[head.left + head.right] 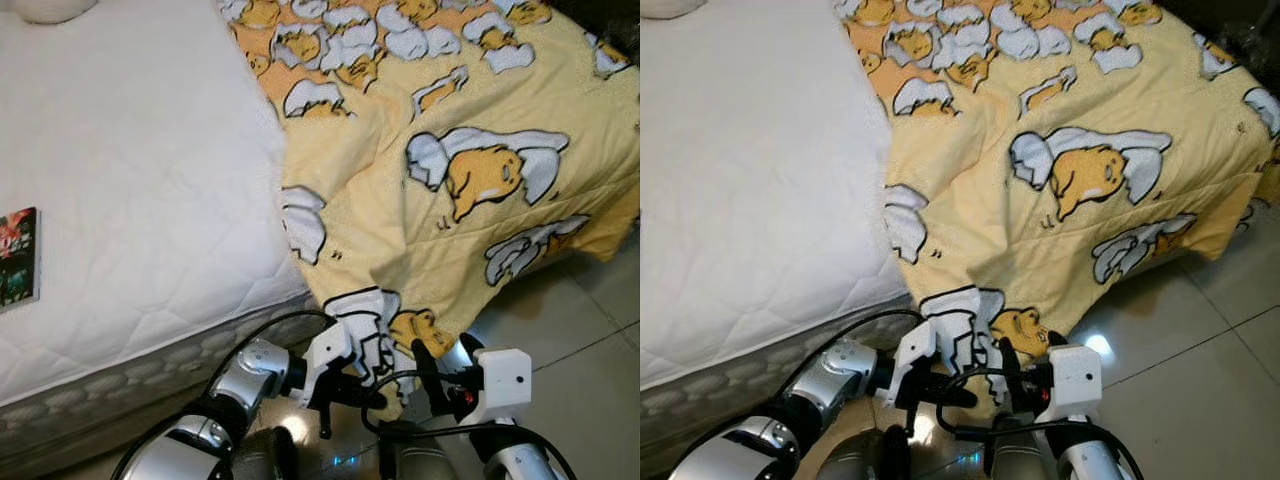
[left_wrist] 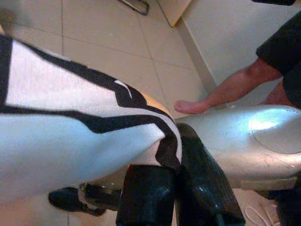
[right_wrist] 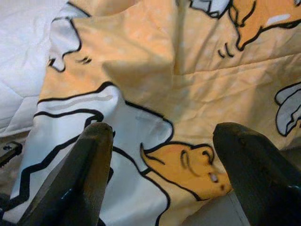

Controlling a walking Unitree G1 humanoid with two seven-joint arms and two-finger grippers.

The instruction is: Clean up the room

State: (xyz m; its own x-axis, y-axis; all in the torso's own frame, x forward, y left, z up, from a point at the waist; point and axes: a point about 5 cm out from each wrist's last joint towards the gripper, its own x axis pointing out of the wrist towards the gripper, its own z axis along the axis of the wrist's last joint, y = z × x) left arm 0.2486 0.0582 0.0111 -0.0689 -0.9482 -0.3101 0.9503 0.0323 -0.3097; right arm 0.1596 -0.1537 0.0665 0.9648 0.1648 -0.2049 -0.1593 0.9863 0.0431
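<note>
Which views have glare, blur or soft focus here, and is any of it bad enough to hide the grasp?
Left eye view: sharp, with a lamp glare patch on the floor tile. Left wrist view: soft; the left pincer clamps the blanket, with bright sheen on a silver arm casing. Right wrist view: the right pincer, open, is blurred; the fabric is legible.

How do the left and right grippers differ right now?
The left gripper is shut on the yellow blanket, pinching its hanging corner; the right gripper is open, its fingers spread with the fabric ahead of them, not clamped. Both sit low at the blanket's corner off the mattress edge.
</note>
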